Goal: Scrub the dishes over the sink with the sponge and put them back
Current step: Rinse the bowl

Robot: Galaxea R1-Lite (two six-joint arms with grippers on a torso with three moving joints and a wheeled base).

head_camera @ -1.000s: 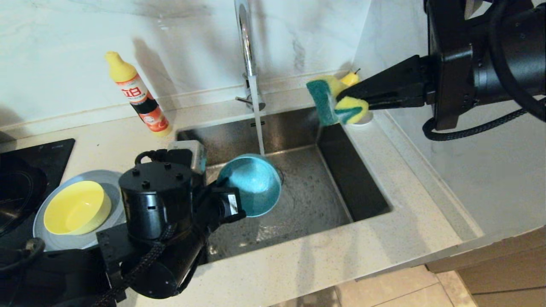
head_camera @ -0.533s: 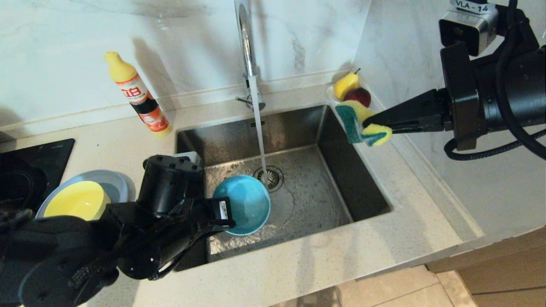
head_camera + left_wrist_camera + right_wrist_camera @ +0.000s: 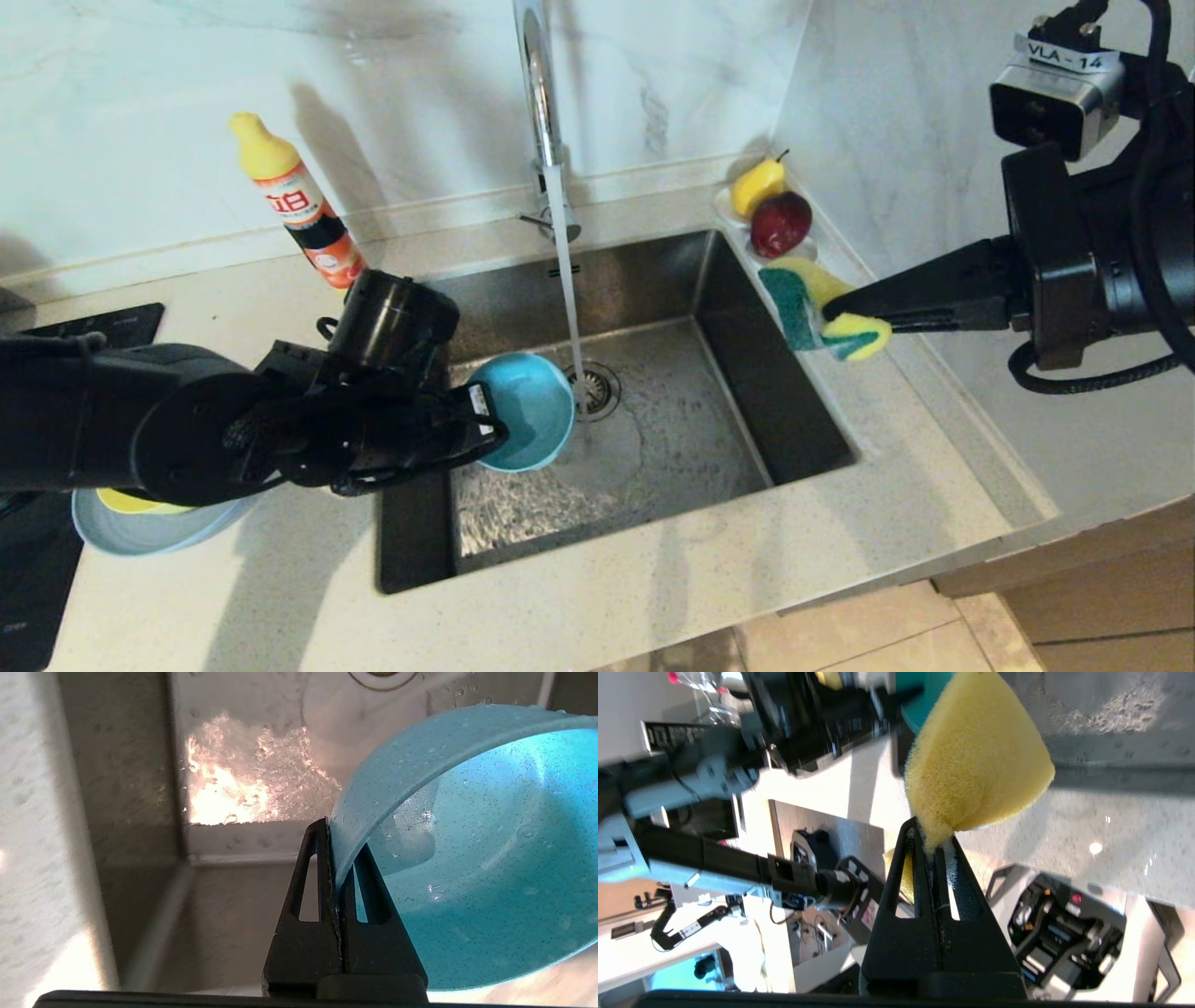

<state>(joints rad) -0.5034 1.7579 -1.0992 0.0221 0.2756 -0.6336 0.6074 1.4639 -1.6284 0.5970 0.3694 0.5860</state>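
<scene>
My left gripper (image 3: 485,427) is shut on the rim of the small teal-blue bowl (image 3: 525,411), holding it tilted on its side above the left half of the steel sink (image 3: 691,457). In the left wrist view one of my left gripper's (image 3: 338,856) fingers sits inside the bowl (image 3: 472,858) and the other outside it. My right gripper (image 3: 834,315) is shut on the yellow and green sponge (image 3: 810,308), over the sink's right rim. The sponge (image 3: 976,756) bulges beyond my right gripper (image 3: 934,836). The yellow-green bowl (image 3: 126,505) and the grey-blue plate (image 3: 140,534) lie mostly hidden under my left arm.
Water runs from the chrome faucet (image 3: 539,89) onto the drain (image 3: 597,390), just right of the bowl. A dish-soap bottle (image 3: 301,213) stands on the counter behind the sink. A pear (image 3: 754,185) and a red apple (image 3: 780,224) sit in the back right corner. A black cooktop (image 3: 23,597) is at far left.
My left arm has swung across, carrying the bowl left out of the water stream and tipping it further on its side. My right gripper has drawn the sponge down and right, to the sink's right rim.
</scene>
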